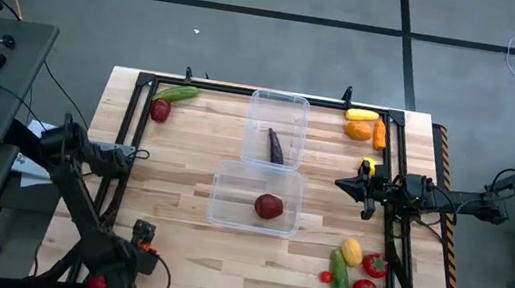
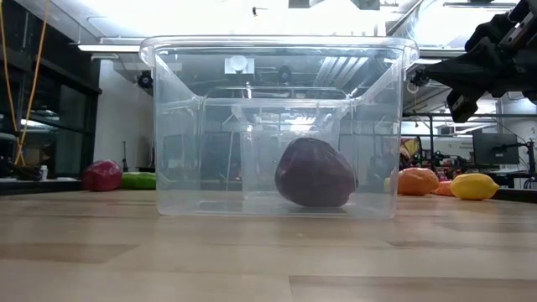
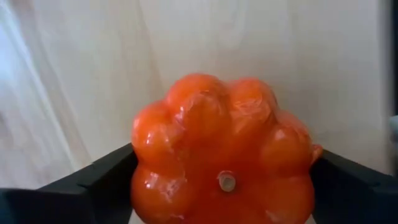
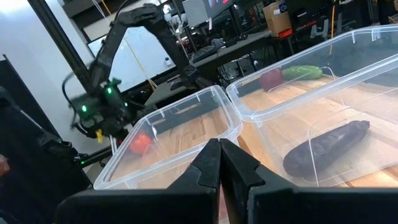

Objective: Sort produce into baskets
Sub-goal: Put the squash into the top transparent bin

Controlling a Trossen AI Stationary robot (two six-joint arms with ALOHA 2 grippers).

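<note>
Left tool (image 3: 224, 186) at seven o'clock straddles a ribbed red-orange tomato (image 3: 222, 152), fingers apart for gripping; right tool (image 4: 219, 163) waits pinched together.

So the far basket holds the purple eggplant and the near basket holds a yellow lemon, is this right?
Not quite. The far basket does hold the purple eggplant, but the near basket holds a dark red fruit, not a yellow lemon, as the high view shows.

My left wrist view is close and soft-focused, the tomato (image 3: 224, 152) glossy; ceiling lights glare behind the basket (image 2: 277, 126).
</note>
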